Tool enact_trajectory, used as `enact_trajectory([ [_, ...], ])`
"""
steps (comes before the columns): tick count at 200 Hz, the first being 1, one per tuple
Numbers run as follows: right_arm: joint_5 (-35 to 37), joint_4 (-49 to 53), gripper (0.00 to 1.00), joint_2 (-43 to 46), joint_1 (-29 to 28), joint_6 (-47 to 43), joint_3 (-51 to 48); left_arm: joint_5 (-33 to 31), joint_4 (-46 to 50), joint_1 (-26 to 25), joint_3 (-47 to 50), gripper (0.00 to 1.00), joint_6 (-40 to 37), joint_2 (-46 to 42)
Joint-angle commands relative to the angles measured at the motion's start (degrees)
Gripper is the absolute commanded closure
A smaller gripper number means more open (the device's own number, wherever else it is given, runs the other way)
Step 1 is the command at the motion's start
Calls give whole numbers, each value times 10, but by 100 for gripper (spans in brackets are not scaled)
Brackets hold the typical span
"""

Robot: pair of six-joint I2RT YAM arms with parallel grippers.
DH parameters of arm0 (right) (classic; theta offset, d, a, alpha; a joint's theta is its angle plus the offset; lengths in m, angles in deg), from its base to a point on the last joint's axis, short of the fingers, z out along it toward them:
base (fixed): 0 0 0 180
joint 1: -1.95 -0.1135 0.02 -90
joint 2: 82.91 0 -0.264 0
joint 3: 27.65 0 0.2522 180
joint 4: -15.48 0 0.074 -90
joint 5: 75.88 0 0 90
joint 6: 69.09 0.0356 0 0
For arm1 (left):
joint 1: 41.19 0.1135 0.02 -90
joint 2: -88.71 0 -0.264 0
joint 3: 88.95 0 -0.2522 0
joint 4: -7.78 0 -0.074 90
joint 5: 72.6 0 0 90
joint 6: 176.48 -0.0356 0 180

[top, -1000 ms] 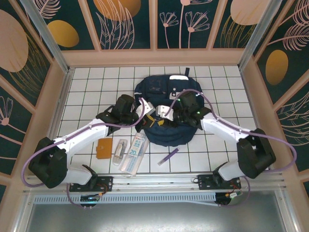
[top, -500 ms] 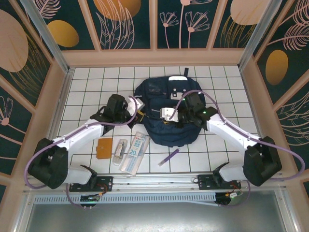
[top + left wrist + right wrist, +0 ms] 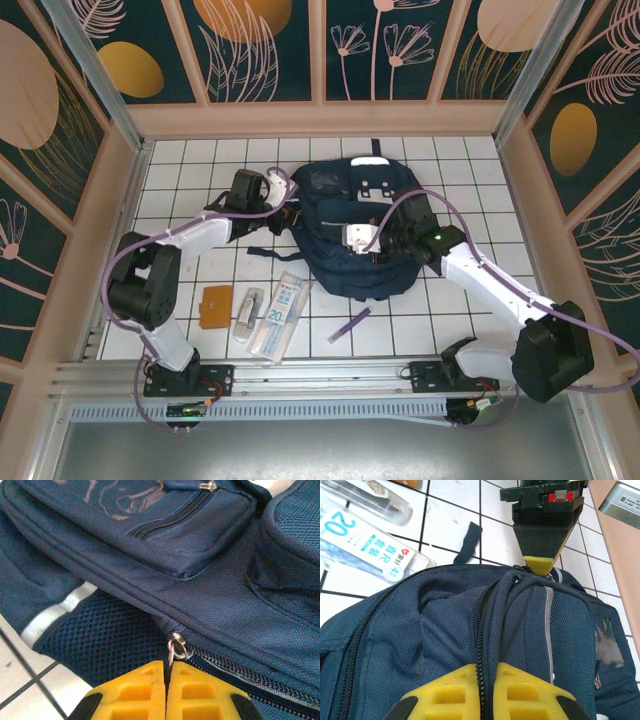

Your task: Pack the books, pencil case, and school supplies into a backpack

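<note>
The navy backpack (image 3: 372,262) lies flat mid-table. My left gripper (image 3: 289,207) is at its left side, shut on the metal zipper pull (image 3: 176,649) between yellow fingers (image 3: 135,690). My right gripper (image 3: 350,242) sits on top of the bag, shut on the fabric fold beside the open zipper (image 3: 481,630). In the right wrist view, the left gripper (image 3: 540,564) touches the bag's far end. In front of the bag lie the orange-brown book (image 3: 215,305), a small clear packet (image 3: 248,310), the clear "20" pack (image 3: 280,315) and the purple pen (image 3: 348,325). The pencil case is out of view.
A loose dark strap (image 3: 265,252) trails from the bag's left side onto the white tiles (image 3: 180,180). Wooden walls ring the table. The supplies lie close to the near rail (image 3: 320,372), between the two arm bases.
The left gripper has drawn the zipper pull back and left along the bag's side. The right gripper has shut on the zipper edge and shifted slightly right.
</note>
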Motion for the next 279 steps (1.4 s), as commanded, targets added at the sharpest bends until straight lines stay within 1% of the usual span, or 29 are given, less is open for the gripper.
enact_trajectory([
  [1, -38, -14, 84, 36, 0, 30, -7, -105, -3, 40, -15, 90, 13, 24],
  [8, -25, -39, 72, 36, 0, 60, -15, -98, -10, 40, -8, 81, 3, 13],
  [18, -10, -76, 65, 40, 2, 106, -25, -80, -22, 40, 4, 67, -21, -7],
  [27, 2, -110, 57, 47, 2, 152, -37, -66, -30, 40, 13, 60, -45, -32],
  [30, 7, -127, 46, 51, 4, 169, -42, -60, -31, 40, 15, 59, -55, -41],
  [32, 10, -134, 23, 53, 4, 181, -45, -55, -30, 39, 16, 58, -62, -46],
  [33, 12, -140, 13, 54, 4, 187, -47, -52, -30, 40, 16, 58, -66, -48],
  [34, 13, -146, 7, 55, 4, 192, -49, -49, -30, 40, 17, 57, -70, -50],
  [36, 16, -155, 2, 58, 5, 203, -51, -42, -29, 40, 17, 57, -76, -54],
  [46, 39, -191, 1, 69, 6, 251, -64, -11, -20, 39, 13, 52, -109, -68],
  [53, 62, -222, 1, 77, 7, 290, -75, 12, -8, 38, 6, 51, -125, -73],
  [64, 125, -278, 1, 89, 9, 354, -95, 21, 6, 32, -9, 49, -130, -74],
  [72, 195, -321, 1, 95, 11, 411, -109, 41, 26, 23, -23, 49, -149, -71],
  [80, 284, -366, 1, 99, 13, 481, -119, 66, 52, 6, -32, 48, -195, -70],
  [87, 373, -384, 1, 99, 17, 553, -120, 70, 70, -15, -34, 48, -245, -71],
  [97, 505, -352, 1, 94, 29, 657, -101, 55, 90, -54, -32, 47, -320, -73],
  [102, 545, -317, 1, 90, 43, 706, -86, 45, 100, -73, -31, 44, -354, -73],
  [105, 554, -297, 1, 88, 53, 732, -78, 42, 106, -83, -31, 43, -371, -71],
  [112, 535, -256, 1, 83, 85, 773, -62, 39, 115, -103, -33, 41, -401, -68],
  [130, 433, -201, 1, 76, 167, 859, -47, 42, 122, -134, -36, 41, -454, -57],
  [145, 361, -185, 1, 71, 219, 910, -52, 25, 99, -148, -31, 40, -459, -50],
  [161, 326, -161, 1, 57, 251, 935, -52, 13, 91, -158, -34, 40, -462, -42],
  [194, 276, -134, 2, 31, 270, 920, -48, -6, 103, -169, -43, 36, -494, -31],
  [212, 240, -140, 3, 27, 271, 910, -51, 10, 122, -169, -44, 35, -522, -32],
  [216, 231, -141, 3, 26, 270, 908, -51, 13, 126, -169, -43, 33, -528, -31],
  [224, 220, -141, 3, 22, 271, 907, -50, 22, 132, -169, -42, 31, -531, -34],
  [242, 197, -133, 4, 11, 271, 899, -41, 43, 147, -169, -45, 31, -537, -35],
  [274, 157, -124, 5, -11, 270, 890, -26, 27, 153, -169, -53, 31, -548, -24],
  [279, 148, -123, 5, -14, 270, 889, -24, 24, 155, -170, -57, 31, -550, -5],
])
